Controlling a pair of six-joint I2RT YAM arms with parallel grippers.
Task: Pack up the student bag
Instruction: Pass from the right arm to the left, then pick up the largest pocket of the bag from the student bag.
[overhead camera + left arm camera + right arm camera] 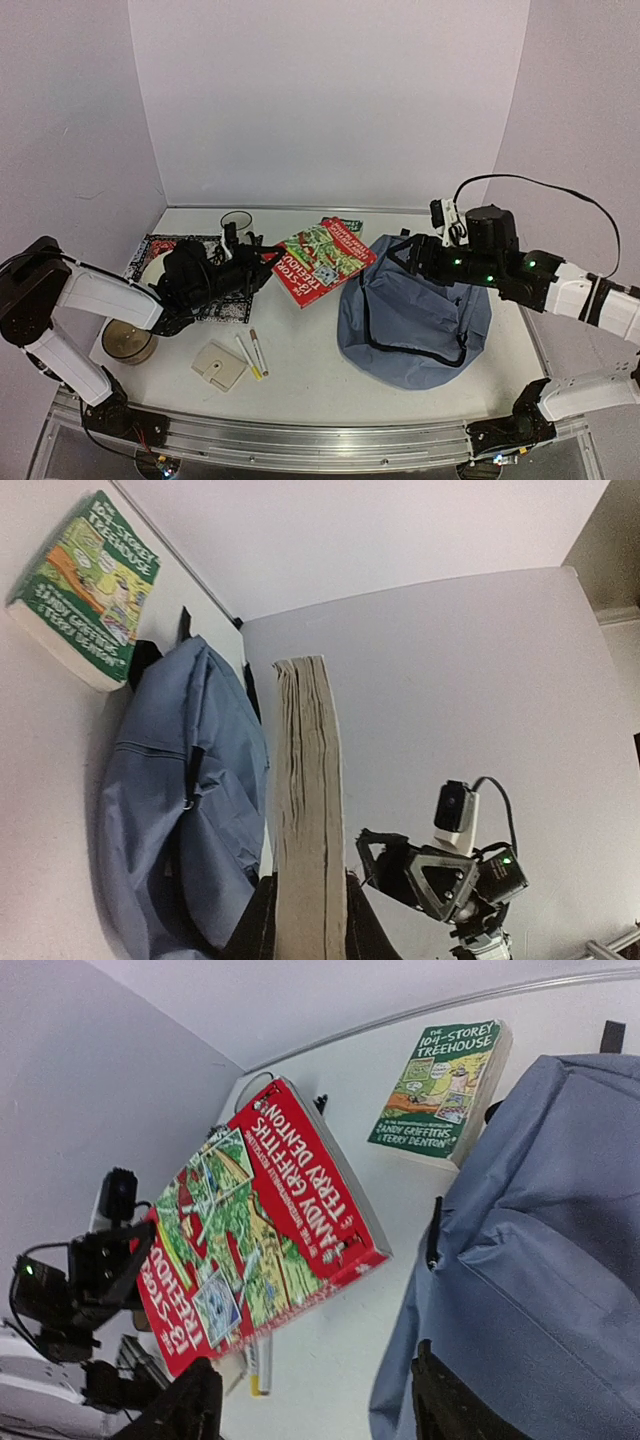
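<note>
The student bag (pixel 415 315) is a blue-grey backpack lying flat on the right half of the table. It also shows in the left wrist view (pixel 180 780) and the right wrist view (pixel 540 1240). My left gripper (pixel 266 263) is shut on a red Treehouse book (pixel 325 262) and holds it tilted above the table, just left of the bag. In the left wrist view the book's page edge (pixel 308 810) stands between the jaws (pixel 308 925). My right gripper (pixel 405 256) hangs open at the bag's upper left edge, nothing between its fingers (pixel 450 1410).
A green Treehouse book (pixel 352 226) lies on the table behind the red one. Two pens (pixel 254 353), a beige wallet (pixel 220 365), a round tin (pixel 128 342) and a black-and-white patterned pad (pixel 205 290) sit at front left. A clear glass stands at the back.
</note>
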